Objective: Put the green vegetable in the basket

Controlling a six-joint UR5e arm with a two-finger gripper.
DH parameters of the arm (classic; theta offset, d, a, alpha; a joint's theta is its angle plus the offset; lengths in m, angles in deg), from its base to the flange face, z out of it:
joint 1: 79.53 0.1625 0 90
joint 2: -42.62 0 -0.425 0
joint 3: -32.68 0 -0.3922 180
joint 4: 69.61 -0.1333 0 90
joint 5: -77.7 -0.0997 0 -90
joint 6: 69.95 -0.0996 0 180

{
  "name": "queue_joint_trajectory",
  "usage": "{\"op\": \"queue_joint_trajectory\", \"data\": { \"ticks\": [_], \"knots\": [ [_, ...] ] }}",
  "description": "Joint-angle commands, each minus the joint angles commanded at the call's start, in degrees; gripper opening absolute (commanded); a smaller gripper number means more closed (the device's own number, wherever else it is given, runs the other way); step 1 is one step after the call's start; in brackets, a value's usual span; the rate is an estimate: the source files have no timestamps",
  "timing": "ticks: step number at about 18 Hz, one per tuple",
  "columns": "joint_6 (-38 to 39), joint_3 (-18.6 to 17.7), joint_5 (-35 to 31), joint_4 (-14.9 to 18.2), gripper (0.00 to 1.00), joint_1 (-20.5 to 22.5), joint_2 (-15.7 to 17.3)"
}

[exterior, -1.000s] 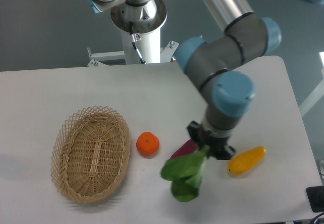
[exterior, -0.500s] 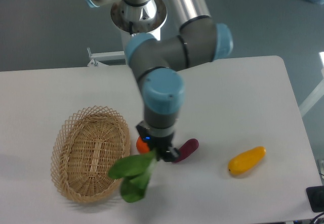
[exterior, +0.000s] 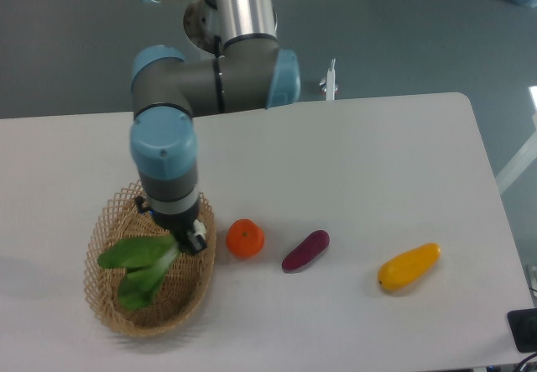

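Our pincer (exterior: 186, 239), clamped on the leafy bright-green bok choy (exterior: 134, 264), hangs over the oval tan wicker basket (exterior: 107, 301); we should lower before releasing, keeping leaves inside the rim.

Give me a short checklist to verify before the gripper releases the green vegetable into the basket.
1. Green vegetable is over the basket: ok.
2. Gripper grips the stem end: ok, it appears shut on it.
3. Leaves are inside the rim: ok, as far as this view shows.
4. Vegetable rests on the basket floor: cannot tell.
5. Orange lies clear of the basket: ok.
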State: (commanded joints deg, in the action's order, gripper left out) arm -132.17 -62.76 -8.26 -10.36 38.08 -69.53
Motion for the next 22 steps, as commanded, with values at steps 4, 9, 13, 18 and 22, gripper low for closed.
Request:
{"op": "queue_joint_trajectory", "data": {
  "ticks": [4, 9, 13, 18, 22],
  "knots": [
    [0.2, -1.9, -0.2, -1.9, 0.60, -1.7, -0.5],
    [0.2, -1.5, -0.4, -2.2, 1.00, -1.6, -0.1],
    [0.1, 0.3, -0.5, -2.0, 1.00, -0.4, 0.3],
    [-0.3, 1.5, -3.3, -1.6, 1.00, 4.1, 1.7],
    [-1.1, 4.0, -3.5, -1.5, 1.00, 8.9, 1.5]
  ]
}}
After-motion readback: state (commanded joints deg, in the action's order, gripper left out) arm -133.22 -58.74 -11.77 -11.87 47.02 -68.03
